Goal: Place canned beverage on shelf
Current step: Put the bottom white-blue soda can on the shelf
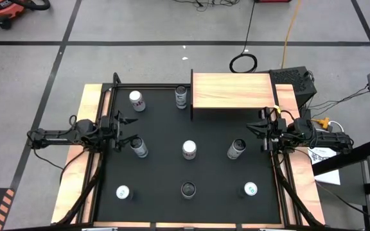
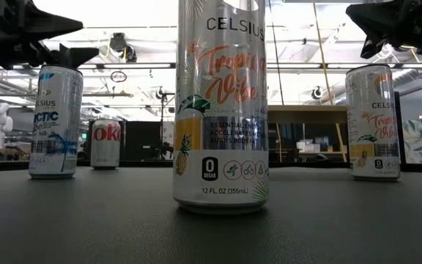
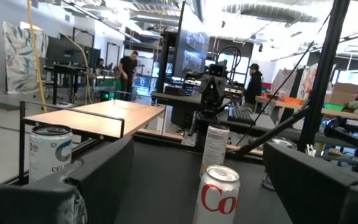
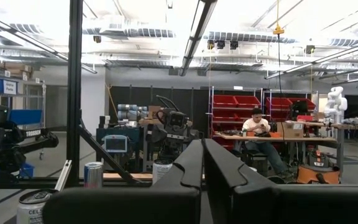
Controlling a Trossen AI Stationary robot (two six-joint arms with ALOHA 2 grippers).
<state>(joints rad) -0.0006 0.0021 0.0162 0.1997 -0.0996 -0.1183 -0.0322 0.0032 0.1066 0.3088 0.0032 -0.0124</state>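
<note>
Eight cans are seen scattered across the black mat, while the wooden shelf stands bare at its far edge. The left gripper is held at the mat's left side with its jaws spread wide and nothing between them; a can stands just beside it. The right gripper is kept clenched shut and empty near the shelf's right corner. Another can, apparently untouched, stands close against the shelf's left edge.
</note>
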